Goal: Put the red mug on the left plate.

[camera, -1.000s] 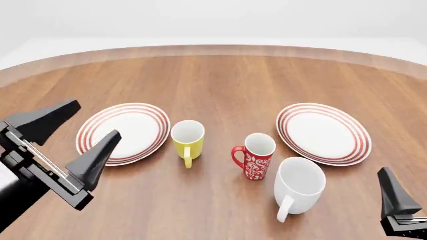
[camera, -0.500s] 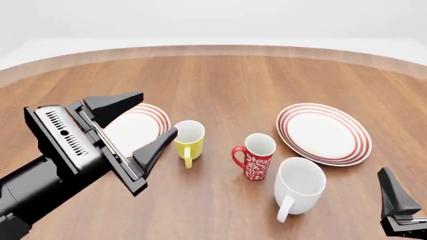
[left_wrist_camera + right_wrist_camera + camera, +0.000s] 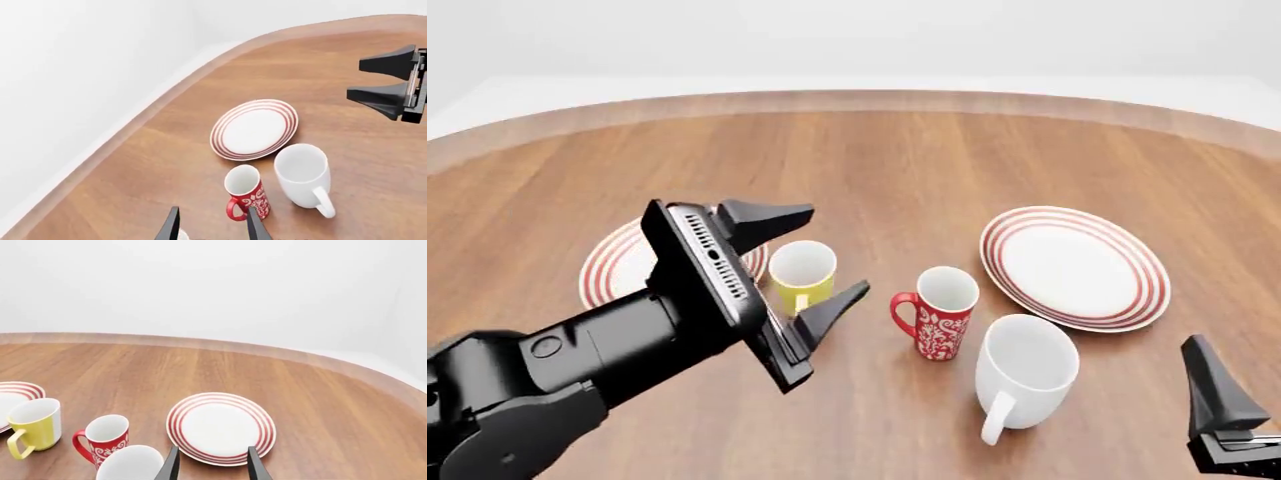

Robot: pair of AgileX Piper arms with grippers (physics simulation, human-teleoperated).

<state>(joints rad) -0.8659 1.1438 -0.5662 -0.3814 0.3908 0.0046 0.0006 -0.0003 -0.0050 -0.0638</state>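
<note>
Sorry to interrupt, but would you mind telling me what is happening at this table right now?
The left end effector, open and empty, is reaching toward the red mug, which stands upright on the table between a yellow mug and a white mug. The left plate holds nothing. The right end effector hangs back, open.
</note>
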